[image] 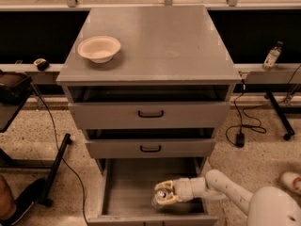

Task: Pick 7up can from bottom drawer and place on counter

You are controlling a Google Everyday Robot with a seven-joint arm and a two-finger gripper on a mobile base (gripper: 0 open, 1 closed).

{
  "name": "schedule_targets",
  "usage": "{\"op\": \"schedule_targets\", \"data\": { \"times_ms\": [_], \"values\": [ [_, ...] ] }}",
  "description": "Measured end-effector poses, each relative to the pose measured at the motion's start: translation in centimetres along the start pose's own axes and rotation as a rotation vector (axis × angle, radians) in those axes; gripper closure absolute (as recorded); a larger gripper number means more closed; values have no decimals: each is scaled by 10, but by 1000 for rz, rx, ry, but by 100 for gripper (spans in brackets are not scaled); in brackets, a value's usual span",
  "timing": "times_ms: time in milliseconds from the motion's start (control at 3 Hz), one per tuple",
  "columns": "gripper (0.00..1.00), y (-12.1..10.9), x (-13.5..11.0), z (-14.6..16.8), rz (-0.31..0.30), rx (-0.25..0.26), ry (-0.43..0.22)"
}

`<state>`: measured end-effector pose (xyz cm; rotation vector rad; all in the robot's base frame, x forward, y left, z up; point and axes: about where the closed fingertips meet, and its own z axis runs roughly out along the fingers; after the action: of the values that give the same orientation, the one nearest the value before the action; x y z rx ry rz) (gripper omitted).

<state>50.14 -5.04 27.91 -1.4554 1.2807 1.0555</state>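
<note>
Your gripper [159,197] is down inside the bottom drawer [127,187], near its front right. It is closed on the can [160,194], with one finger on each side. The can is held up off the tray floor, silver top showing, and I judge it is not yet lifted clear of the drawer. The arm [221,185] comes in from the right over the drawer's side. That route fits, because the two drawers above overhang the back of the tray and leave only the front open from above.

The drawer is pulled well out, which gives you room to reach in. To get the can out, you'll probably need to draw it forward before raising it, or it may catch the drawer front above.

The surface [160,41] on top of the cabinet is where the can goes. A bowl [99,47] sits at its left, so the middle and right look like the safer landing spots.
</note>
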Motion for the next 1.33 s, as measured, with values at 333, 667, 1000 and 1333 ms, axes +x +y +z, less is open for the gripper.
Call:
{"op": "schedule_targets", "data": {
  "times_ms": [333, 667, 1000, 1333],
  "values": [
    [100, 2, -72, -37, -86, 57, -21],
    [100, 14, -146, -62, -120, 54, 2],
    [100, 6, -228, -98, -126, 19, 52],
    [100, 5, -230, -97, -115, 7, 36]
  ]
}}
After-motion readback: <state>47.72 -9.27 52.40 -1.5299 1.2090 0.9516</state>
